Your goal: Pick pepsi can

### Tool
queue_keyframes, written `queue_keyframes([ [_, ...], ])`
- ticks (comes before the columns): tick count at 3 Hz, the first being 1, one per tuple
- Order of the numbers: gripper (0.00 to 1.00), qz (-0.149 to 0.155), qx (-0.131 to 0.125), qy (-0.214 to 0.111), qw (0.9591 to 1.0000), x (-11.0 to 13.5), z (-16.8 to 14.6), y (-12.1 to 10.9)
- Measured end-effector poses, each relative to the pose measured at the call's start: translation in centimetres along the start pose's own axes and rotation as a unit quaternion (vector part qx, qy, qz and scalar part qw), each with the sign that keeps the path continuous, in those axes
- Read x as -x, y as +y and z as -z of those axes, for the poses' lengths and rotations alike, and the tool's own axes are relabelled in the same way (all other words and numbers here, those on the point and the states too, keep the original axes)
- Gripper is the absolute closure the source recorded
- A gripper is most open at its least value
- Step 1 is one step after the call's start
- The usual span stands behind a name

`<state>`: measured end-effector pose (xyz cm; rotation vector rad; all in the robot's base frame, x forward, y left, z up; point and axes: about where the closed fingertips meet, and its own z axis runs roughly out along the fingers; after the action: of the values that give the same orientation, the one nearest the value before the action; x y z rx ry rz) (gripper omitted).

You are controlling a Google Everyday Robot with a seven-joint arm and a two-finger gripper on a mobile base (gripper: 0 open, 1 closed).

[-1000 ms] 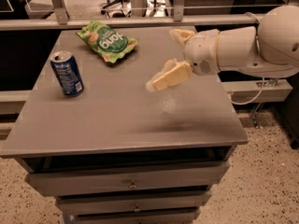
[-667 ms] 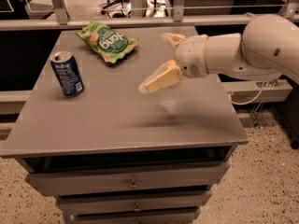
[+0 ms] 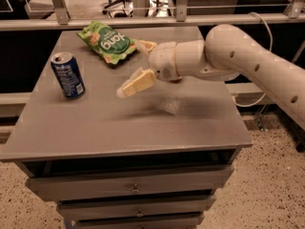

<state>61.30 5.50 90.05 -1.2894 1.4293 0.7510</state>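
On the left side of the grey counter, in the camera view, the pepsi can stands upright, its silver top showing and white print on its blue side. It sits alone, with bare counter all around it. Farther back and a little to the right lies a green snack bag, flat on the counter near its far edge. The gripper hangs above the middle of the counter, to the right of the can and well apart from it, just beside the bag's near right corner. Its jaws are spread wide apart and hold nothing: one pale jaw points down and left toward the can's side, the other lies by the bag. The white arm reaches in from the right. Below the counter top are drawers with small knobs.
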Motion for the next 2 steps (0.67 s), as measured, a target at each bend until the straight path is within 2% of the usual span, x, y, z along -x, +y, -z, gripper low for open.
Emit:
queue_keyframes([
  [2,0.0,-0.012,0.025,-0.02,0.9994,0.3,-6.7,0.9],
])
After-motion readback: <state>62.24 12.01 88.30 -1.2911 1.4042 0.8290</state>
